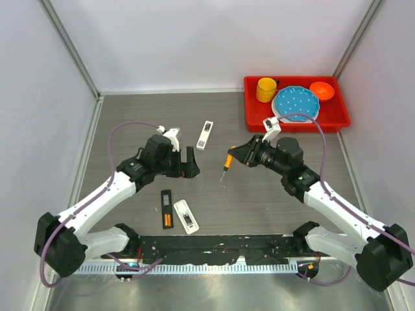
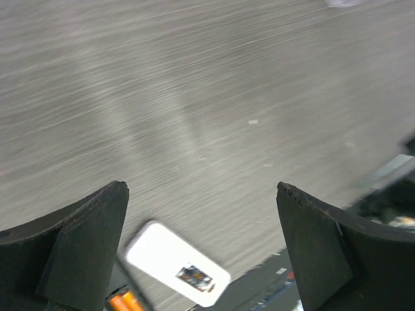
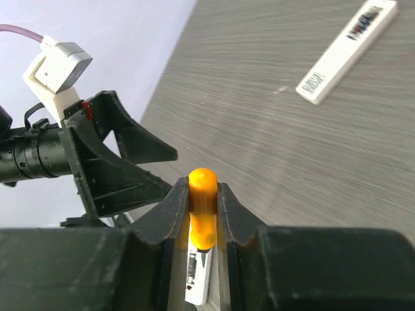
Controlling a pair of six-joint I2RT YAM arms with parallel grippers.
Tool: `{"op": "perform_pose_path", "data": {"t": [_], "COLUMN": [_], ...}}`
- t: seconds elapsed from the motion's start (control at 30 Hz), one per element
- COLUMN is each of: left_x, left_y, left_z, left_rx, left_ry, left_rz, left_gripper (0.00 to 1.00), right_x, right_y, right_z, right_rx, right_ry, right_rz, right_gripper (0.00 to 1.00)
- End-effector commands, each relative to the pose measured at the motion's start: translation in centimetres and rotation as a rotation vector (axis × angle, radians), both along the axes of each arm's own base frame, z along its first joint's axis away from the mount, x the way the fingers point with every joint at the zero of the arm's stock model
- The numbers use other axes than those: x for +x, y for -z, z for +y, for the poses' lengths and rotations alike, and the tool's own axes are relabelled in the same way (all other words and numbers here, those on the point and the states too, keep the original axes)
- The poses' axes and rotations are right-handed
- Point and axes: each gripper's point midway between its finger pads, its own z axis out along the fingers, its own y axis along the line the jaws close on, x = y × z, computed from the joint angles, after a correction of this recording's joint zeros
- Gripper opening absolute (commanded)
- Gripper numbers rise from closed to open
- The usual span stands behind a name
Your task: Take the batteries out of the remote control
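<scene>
Two orange cylindrical batteries [image 1: 167, 221] are seen seated in the lower end of a slim black remote control [image 1: 166, 206]. It lies flat near the front of the grey brushed-metal worktop [image 1: 130, 116], between the two arm bases. In the left wrist view only their ends [image 2: 123, 302] show at the bottom edge.

- Left end effector [image 1: 190, 163]: jaws spread wide, nothing held, hovering up-table of the black remote.
- Right end effector [image 1: 237, 155]: clamped tight on the orange-handled screwdriver [image 1: 227, 163], tip angled down, well apart from the cells.

Step judged: cells not yet levered out. The screwdriver tip is best brought low under one cell's end and lifted gently. The black body would best be pinned by the free left jaws so it is not dragged.

Obstruction: a white rectangular remote [image 1: 186, 216] lies just beside the black one on its right and could be nudged on approach. A second white remote [image 1: 205, 135] lies further back. A red plastic tray [image 1: 253, 120] of crockery sits at far right, clear of the work.
</scene>
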Motion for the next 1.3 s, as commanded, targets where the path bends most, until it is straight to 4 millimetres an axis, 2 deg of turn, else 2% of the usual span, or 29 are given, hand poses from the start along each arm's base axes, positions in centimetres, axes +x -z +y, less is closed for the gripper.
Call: {"op": "perform_pose_path", "data": {"t": [0.0, 0.03, 0.1, 0.17, 0.23, 0.27, 0.33, 0.37, 0.4, 0.47, 0.5, 0.7, 0.83, 0.9, 0.93, 0.97, 1.1, 1.13, 1.17, 1.23, 1.27], "left_x": [1.8, 1.8, 2.7, 3.8, 5.2, 5.7, 7.7, 8.3, 9.7, 11.2, 12.7, 17.9, 20.0, 20.2, 20.7, 20.8, 21.4, 21.0, 20.9, 20.8, 20.7], "left_y": [3.2, 4.5, 4.8, 5.8, 5.8, 7.2, 6.8, 8.7, 7.9, 8.7, 9.3, 11.6, 12.3, 12.6, 13.1, 13.3, 13.9, 13.9, 13.9, 13.6, 13.4], "left_z": [5.8, 6.3, 6.5, 5.5, 4.0, 3.5, 1.8, 1.5, 0.5, -0.4, -1.4, -2.7, -2.8, -3.6, -3.4, -3.7, -3.8, -4.5, -4.6, -4.7, -4.7], "left_rx": [0.349, 0.41, 0.45, 0.457, 0.426, 0.445, 0.418, 0.448, 0.439, 0.461, 0.474, 0.603, 0.622, 0.57, 0.552, 0.526, 0.426, 0.37, 0.359, 0.352, 0.349], "left_ry": [-0.183, -0.186, -0.194, -0.165, -0.147, -0.133, -0.114, -0.105, -0.095, -0.078, -0.07, -0.06, -0.059, -0.023, -0.029, -0.026, -0.009, 0.03, 0.04, 0.048, 0.052], "left_rz": [0.04, 0.072, 0.06, 0.061, 0.046, 0.075, 0.046, 0.08, 0.051, 0.059, 0.065, 0.037, 0.004, 0.013, 0.025, 0.038, 0.085, 0.105, 0.108, 0.101, 0.101], "left_gripper": [1.0, 1.0, 1.0, 1.0, 1.0, 1.0, 1.0, 1.0, 1.0, 1.0, 1.0, 1.0, 0.97, 0.91, 0.88, 0.79, 0.53, 0.48, 0.38, 0.28, 0.2], "right_x": [1.1, 1.3, 1.4, 1.7, 1.9, 2.0, 1.9, 1.9, 1.9, 1.8, 1.8, 1.7, 1.4, 1.2, 1.2, 1.1, 0.9, 0.9, 0.8, 0.9, 1.0], "right_y": [1.4, 1.1, 1.9, 2.0, 1.8, 1.5, 2.0, 1.9, 2.0, 1.5, 1.6, 1.5, 1.6, 1.6, 1.7, 1.7, 1.8, 1.7, 1.7, 1.8, 1.8], "right_z": [-1.2, -1.2, -1.1, -1.2, -1.2, -1.3, -1.8, -1.9, -2.1, -2.6, -2.8, -3.8, -3.9, -4.0, -4.1, -4.2, -4.4, -4.4, -4.5, -4.5, -4.5], "right_rx": [-0.115, -0.12, -0.145, -0.155, -0.153, -0.149, -0.16, -0.158, -0.159, -0.153, -0.156, -0.154, -0.151, -0.153, -0.155, -0.159, -0.172, -0.173, -0.174, -0.179, -0.18], "right_ry": [0.071, 0.072, 0.068, 0.074, 0.076, 0.08, 0.098, 0.103, 0.11, 0.124, 0.134, 0.179, 0.178, 0.175, 0.176, 0.175, 0.173, 0.174, 0.175, 0.177, 0.175], "right_rz": [0.023, 0.021, 0.04, 0.048, 0.052, 0.049, 0.076, 0.079, 0.085, 0.079, 0.083, 0.073, 0.081, 0.08, 0.08, 0.079, 0.077, 0.075, 0.073, 0.072, 0.07], "right_gripper": [0.01, 0.01, 0.01, 0.01, 0.01, 0.01, 0.01, 0.01, 0.01, 0.01, 0.01, 0.01, 0.01, 0.01, 0.01, 0.01, 0.01, 0.01, 0.01, 0.01, 0.01]}}
